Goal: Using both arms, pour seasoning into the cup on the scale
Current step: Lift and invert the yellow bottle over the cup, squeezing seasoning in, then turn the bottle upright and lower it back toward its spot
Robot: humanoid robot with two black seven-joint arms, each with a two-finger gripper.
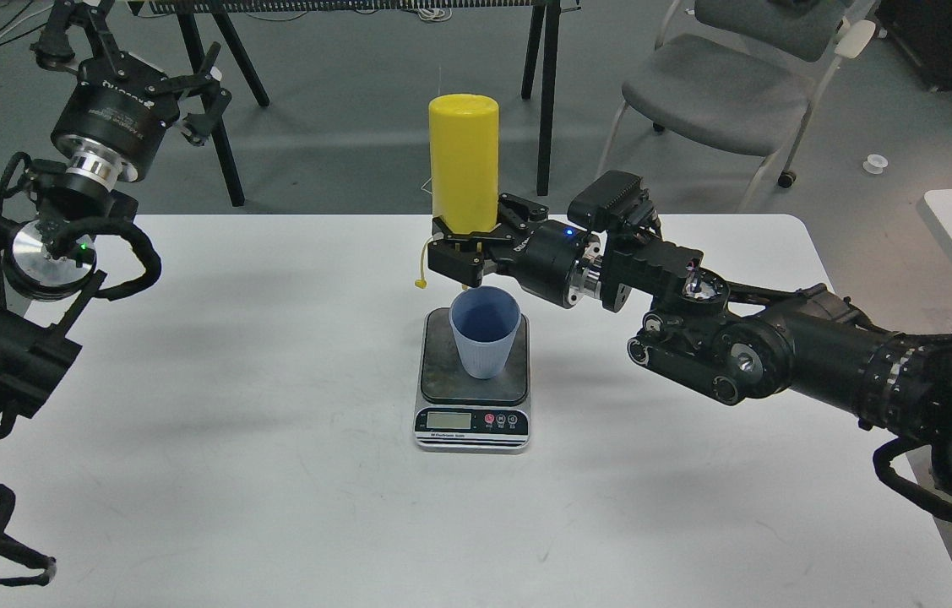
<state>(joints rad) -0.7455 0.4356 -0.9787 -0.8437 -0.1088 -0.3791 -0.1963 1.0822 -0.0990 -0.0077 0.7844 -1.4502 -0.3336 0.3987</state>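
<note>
Yellow plastic fills my right gripper [469, 245]: its two black fingers are closed around the lower end of the seasoning bottle [464, 160], which I hold upside down, flat base uppermost, nozzle end hidden behind the gripper body. The thin tethered tip cap [420, 283] dangles free at the left of the fingers. Directly beneath hangs the light-blue cup [486, 331], upright and open-mouthed, its ribbed lower part resting on the dark mottled plate of the scale [473, 380]. The gripper sits just above the cup's rim, apart from it as far as I can see. The scale's silver front with display and buttons faces me. My left gripper [204, 101] is raised well off to the far left, beyond the table's back edge, fingers spread and holding nothing. The white table [231, 473] lies bare on both sides of the scale, giving wide room. A grey chair [720, 93] stands behind the table on the right.
</note>
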